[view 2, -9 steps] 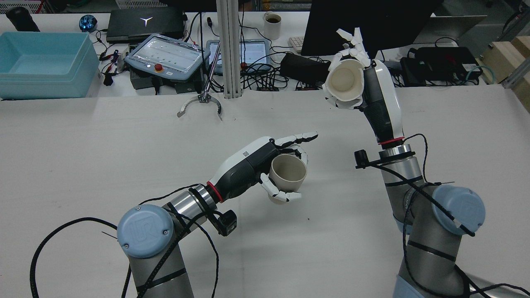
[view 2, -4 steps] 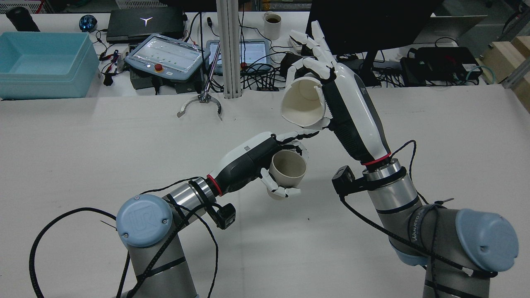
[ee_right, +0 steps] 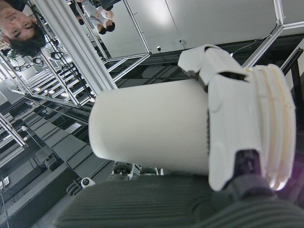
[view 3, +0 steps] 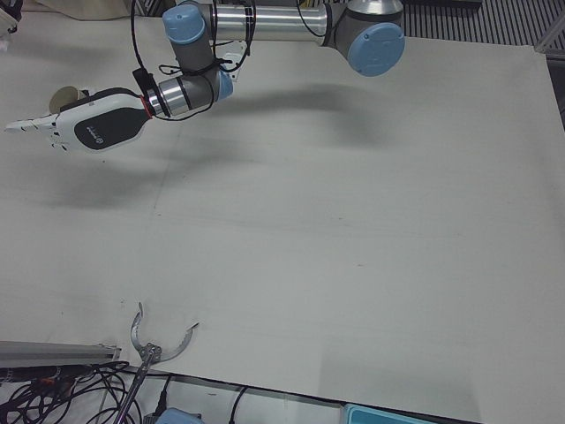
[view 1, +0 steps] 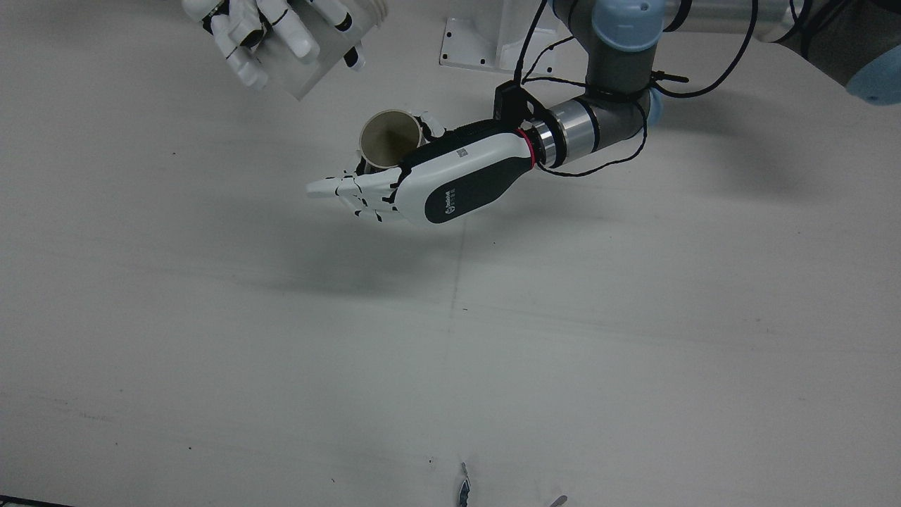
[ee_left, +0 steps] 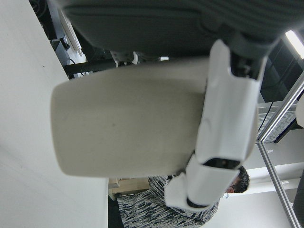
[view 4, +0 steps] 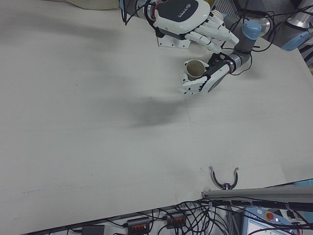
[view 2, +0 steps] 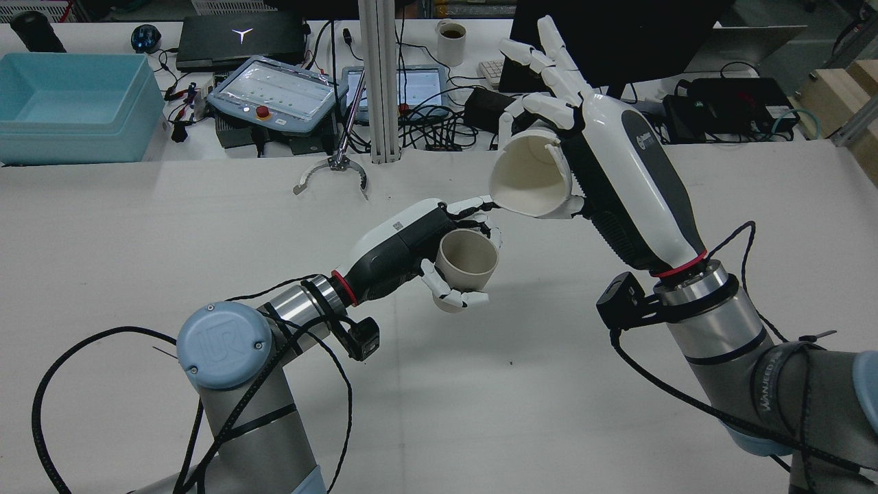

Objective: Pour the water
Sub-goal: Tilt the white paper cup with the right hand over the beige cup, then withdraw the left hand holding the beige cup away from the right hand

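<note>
Behind the white table (view 2: 137, 226) we see a cluttered bench with a blue bin (view 2: 68, 103), a control pendant (view 2: 274, 92), a laptop (view 2: 240, 38), a mug (view 2: 451, 41) and a dark monitor (view 2: 617, 34); a metal post (view 2: 381, 75) rises at the table's far edge with a small claw tool (view 2: 331, 171) at its foot. Nothing lies on the table between the two arms. Our left hand (view 2: 411, 250) wraps its fingers around a beige cup (view 2: 468, 259), held upright above the table with its mouth open upward and looking empty. Our right hand (view 2: 603, 178) clasps a white cup (view 2: 528, 180), tipped on its side with its mouth facing the beige cup, higher and just beside it; two fingers stick out straight. Its inside looks bare.
</note>
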Robot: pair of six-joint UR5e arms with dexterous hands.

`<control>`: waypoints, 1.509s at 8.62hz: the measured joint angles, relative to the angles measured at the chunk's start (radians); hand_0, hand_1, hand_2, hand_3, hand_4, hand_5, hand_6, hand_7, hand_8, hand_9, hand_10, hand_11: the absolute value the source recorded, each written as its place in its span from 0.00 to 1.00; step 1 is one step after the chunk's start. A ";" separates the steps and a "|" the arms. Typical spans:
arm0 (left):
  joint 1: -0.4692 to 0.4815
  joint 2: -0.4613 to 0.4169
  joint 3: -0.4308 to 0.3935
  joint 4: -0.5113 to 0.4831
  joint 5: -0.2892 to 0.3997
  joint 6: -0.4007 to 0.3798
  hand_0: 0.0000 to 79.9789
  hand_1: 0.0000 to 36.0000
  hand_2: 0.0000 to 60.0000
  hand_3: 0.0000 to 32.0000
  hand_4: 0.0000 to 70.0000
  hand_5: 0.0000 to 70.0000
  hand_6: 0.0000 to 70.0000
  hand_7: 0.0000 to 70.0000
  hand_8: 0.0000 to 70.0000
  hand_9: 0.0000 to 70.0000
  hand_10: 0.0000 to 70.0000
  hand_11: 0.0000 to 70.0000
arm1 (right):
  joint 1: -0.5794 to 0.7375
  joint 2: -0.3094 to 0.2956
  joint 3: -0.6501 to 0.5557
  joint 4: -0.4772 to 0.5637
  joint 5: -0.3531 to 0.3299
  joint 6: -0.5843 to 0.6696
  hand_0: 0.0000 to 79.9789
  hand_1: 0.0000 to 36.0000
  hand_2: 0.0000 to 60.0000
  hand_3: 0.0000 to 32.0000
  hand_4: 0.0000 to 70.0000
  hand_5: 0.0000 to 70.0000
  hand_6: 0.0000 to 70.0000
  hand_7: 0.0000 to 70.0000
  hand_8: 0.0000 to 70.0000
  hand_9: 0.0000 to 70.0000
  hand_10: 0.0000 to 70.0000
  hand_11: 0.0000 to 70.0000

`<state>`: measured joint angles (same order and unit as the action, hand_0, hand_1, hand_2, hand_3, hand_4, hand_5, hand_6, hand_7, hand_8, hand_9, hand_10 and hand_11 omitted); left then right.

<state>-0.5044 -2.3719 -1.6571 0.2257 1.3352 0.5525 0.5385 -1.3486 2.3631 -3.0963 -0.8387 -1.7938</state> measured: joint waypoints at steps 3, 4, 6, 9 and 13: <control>-0.014 0.000 -0.004 0.000 0.016 0.000 1.00 1.00 1.00 0.00 0.29 0.08 0.71 1.00 0.70 0.93 0.24 0.41 | 0.048 -0.024 0.024 -0.089 -0.003 -0.007 0.78 0.85 0.58 0.00 0.61 0.83 0.17 0.24 0.02 0.05 0.12 0.21; -0.020 -0.001 -0.006 0.001 0.024 -0.001 1.00 1.00 1.00 0.00 0.29 0.08 0.71 1.00 0.69 0.93 0.24 0.41 | 0.055 -0.026 0.024 -0.114 -0.003 -0.007 0.77 0.84 0.58 0.00 0.63 0.83 0.18 0.24 0.03 0.06 0.13 0.22; -0.032 -0.001 -0.011 0.001 0.030 -0.002 1.00 1.00 1.00 0.00 0.28 0.07 0.70 1.00 0.69 0.93 0.24 0.41 | 0.073 -0.027 0.018 -0.157 -0.002 -0.006 0.77 0.83 0.60 0.00 0.69 0.85 0.20 0.28 0.04 0.08 0.13 0.22; -0.062 0.036 -0.007 -0.007 0.031 -0.008 1.00 1.00 1.00 0.00 0.28 0.08 0.70 1.00 0.70 0.93 0.24 0.41 | 0.094 -0.027 0.003 -0.184 0.012 -0.001 0.70 0.71 0.62 0.00 0.77 0.63 0.17 0.24 0.03 0.06 0.14 0.22; -0.270 0.364 -0.003 -0.128 0.030 -0.116 1.00 1.00 1.00 0.00 0.28 0.08 0.72 1.00 0.71 0.95 0.24 0.42 | 0.148 -0.033 -0.034 -0.185 0.020 0.231 0.68 0.67 0.57 0.00 0.70 0.59 0.15 0.19 0.02 0.02 0.13 0.20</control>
<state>-0.7744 -2.0081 -1.6597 0.0981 1.3653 0.4361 0.6867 -1.3817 2.3291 -3.2818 -0.8189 -1.5626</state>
